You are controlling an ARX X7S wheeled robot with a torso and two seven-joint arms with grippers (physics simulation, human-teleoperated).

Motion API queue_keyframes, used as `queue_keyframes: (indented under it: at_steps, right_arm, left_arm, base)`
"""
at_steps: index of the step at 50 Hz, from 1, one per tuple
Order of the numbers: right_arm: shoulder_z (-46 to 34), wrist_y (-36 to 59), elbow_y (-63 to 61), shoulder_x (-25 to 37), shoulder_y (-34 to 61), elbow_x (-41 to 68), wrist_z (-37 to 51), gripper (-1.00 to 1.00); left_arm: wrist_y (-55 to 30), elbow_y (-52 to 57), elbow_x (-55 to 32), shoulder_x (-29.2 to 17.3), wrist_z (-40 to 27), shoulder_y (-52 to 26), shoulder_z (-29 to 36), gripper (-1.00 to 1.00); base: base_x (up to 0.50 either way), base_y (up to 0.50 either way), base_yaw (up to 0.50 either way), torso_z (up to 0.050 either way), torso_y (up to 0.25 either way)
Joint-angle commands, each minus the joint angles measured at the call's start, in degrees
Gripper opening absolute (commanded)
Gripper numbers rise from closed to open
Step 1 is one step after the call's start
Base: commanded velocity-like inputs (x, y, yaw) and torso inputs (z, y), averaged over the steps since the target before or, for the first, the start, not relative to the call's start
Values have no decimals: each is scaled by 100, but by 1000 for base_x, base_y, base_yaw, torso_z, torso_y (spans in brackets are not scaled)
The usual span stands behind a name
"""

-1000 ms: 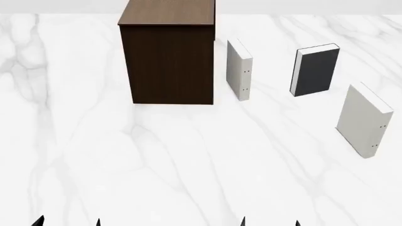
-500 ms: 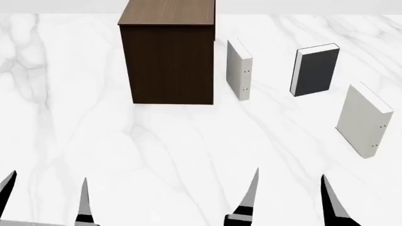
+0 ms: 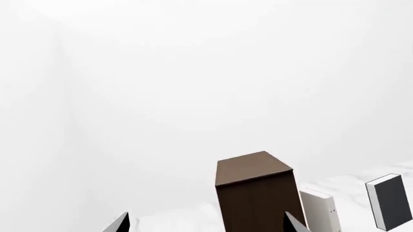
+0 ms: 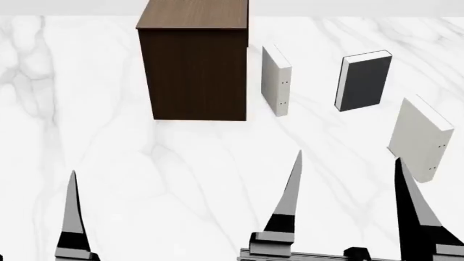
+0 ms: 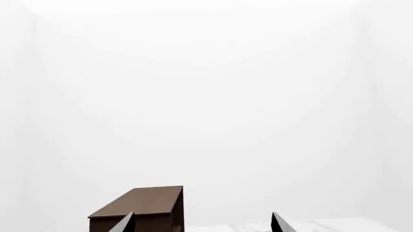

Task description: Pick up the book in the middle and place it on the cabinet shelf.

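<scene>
The book [image 4: 364, 81], dark grey with white page edges, stands upright at the back right, between two whitish books. It also shows in the left wrist view [image 3: 389, 200]. The cabinet shelf [image 4: 192, 65], a tall dark brown wood-grain box with a lighter top, stands at the back centre-left, and shows in the left wrist view [image 3: 255, 193] and right wrist view [image 5: 145, 203]. My left gripper [image 4: 32, 217] [image 3: 206, 224] is open and empty at the near left. My right gripper [image 4: 348, 157] [image 5: 203, 222] is open and empty, well short of the book.
A whitish book [image 4: 275, 81] stands just right of the cabinet and shows in the left wrist view [image 3: 320, 210]. Another whitish book [image 4: 420, 138] stands nearer at the far right, well beyond my right gripper. All rest on a white marble surface [image 4: 181, 174].
Both grippers have risen from the bottom edge further into the head view, reaching forward over the marble. The books and cabinet have not moved.
</scene>
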Motion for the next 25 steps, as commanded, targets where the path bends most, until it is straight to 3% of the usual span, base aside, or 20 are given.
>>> queue_keyframes:
  at_steps: [1, 7, 25]
  right_arm:
    - [-62, 282, -341, 16, 138, -164, -35, 100]
    - [-54, 274, -307, 87, 119, -98, -41, 100]
    - [-18, 316, -283, 127, 130, 25, 120, 100]
  left_arm:
    - [397, 171, 6, 296, 493, 109, -262, 100]
    - [305, 206, 46, 272, 467, 66, -181, 100]
    - [287, 190, -2, 220, 404, 38, -130, 100]
  base:
    - [0, 0, 0, 0, 0]
    - [27, 0, 0, 0, 0]
    - [500, 0, 0, 0, 0]
